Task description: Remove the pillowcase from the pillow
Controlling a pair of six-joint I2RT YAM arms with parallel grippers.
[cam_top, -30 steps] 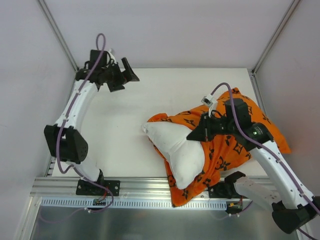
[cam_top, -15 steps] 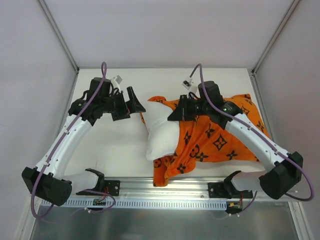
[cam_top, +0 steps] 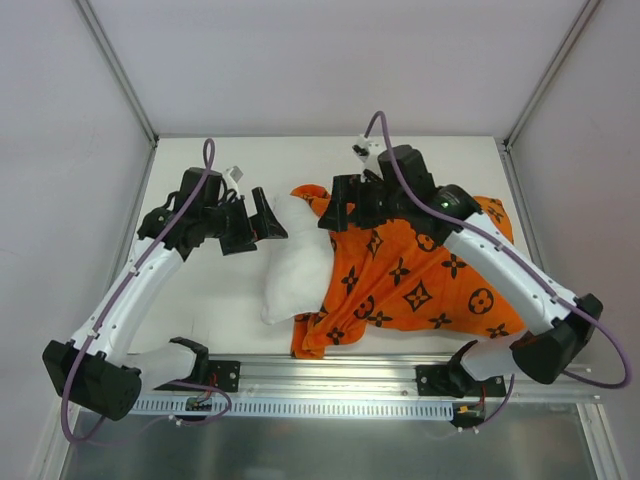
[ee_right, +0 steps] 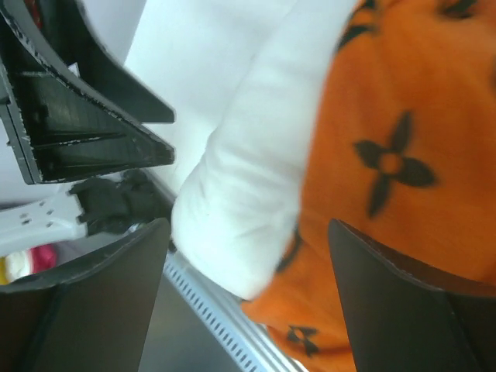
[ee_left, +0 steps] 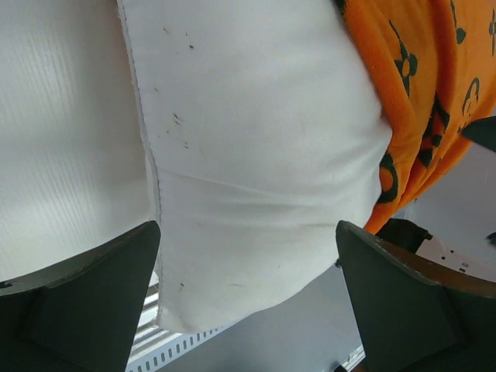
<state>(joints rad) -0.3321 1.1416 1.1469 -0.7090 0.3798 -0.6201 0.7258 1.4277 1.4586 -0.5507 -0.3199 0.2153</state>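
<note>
While the pillow [cam_top: 292,268] lies on the table [cam_top: 215,290], only its left part shows. The rest is inside the pillowcase [cam_top: 420,280], mouth facing left, body spread flat toward the right. Orange cloth bunches at the pillow's far and near corners. My left gripper [cam_top: 268,215] hovers at the pillow's far-left corner, fingers [ee_left: 93,294] wide apart, holding nothing. Its wrist view looks onto the bare white end: seam along the left side, a few dark specks, orange fabric at right. Cannot tell if a fingertip touches the pillow. My right gripper [cam_top: 336,207] is over the pillowcase's far-left edge, just beside the left gripper, fingers [ee_right: 403,294] also spread, clamped on nothing. Its wrist view shows white pillow poking out of orange cloth, with the left gripper's black fingers in the upper left. Right arm stretches across the pillowcase; left arm is bent over bare table.
</note>
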